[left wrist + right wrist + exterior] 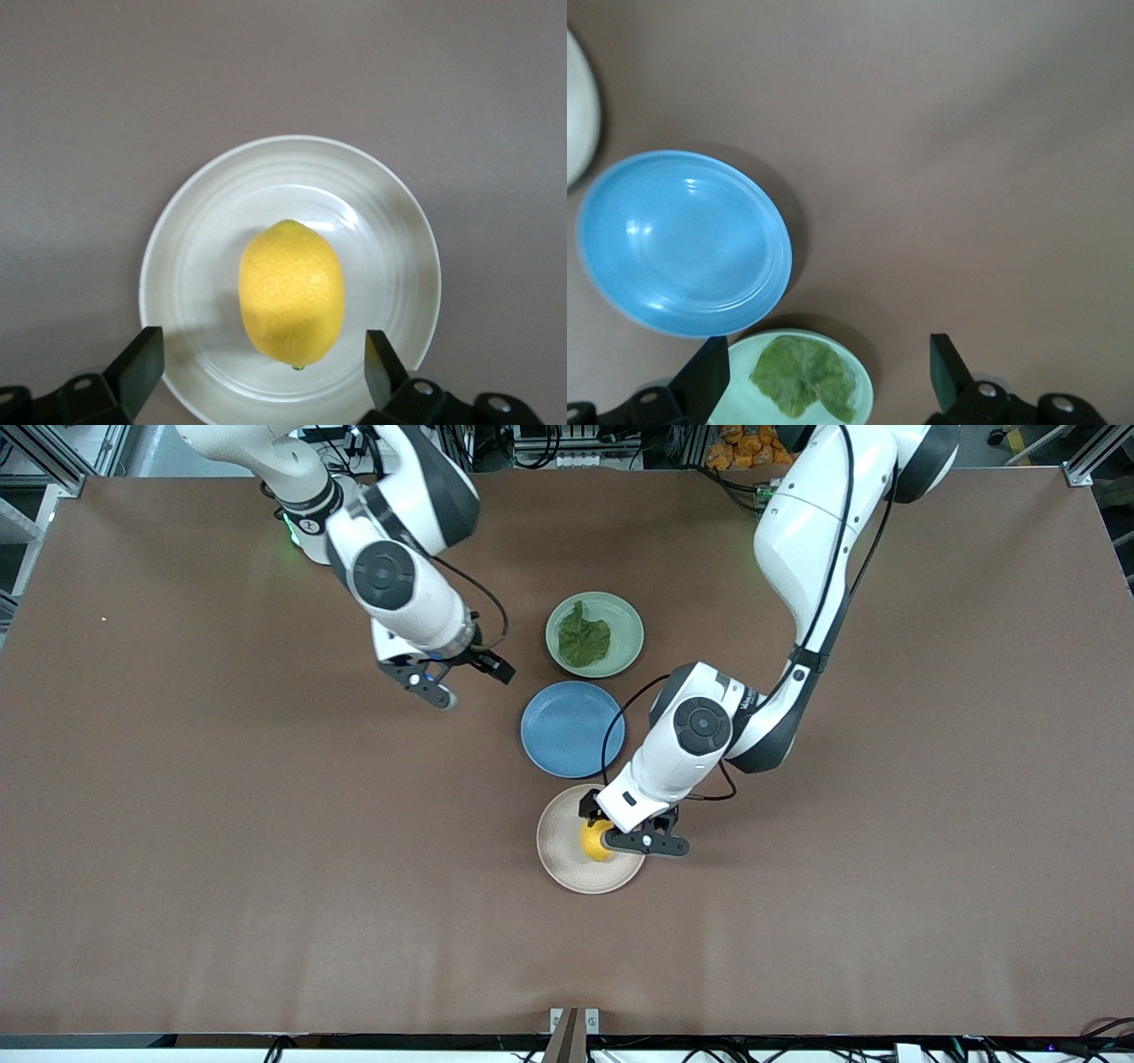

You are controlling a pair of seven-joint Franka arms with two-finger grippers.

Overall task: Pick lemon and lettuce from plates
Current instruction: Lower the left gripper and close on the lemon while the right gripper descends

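Observation:
The yellow lemon [595, 841] lies on the beige-cream plate [567, 872], the plate nearest the front camera. My left gripper [620, 833] is open just above that plate. In the left wrist view the lemon [292, 292] sits on the plate [204, 257] between the gripper's [263, 354] spread fingers, untouched. The dark green lettuce [585, 638] lies flat on the mint green plate [625, 624], the plate farthest from the camera. My right gripper [465, 682] is open and empty over bare table beside that plate, toward the right arm's end. The right wrist view shows the lettuce [804, 376] and mint plate [742, 356] under that gripper [830, 359].
A darker blue plate [571, 729] holding nothing sits between the two other plates; it also shows in the right wrist view [682, 243]. An edge of the beige plate [580, 106] shows there too. The brown table [221, 824] stretches wide on both sides.

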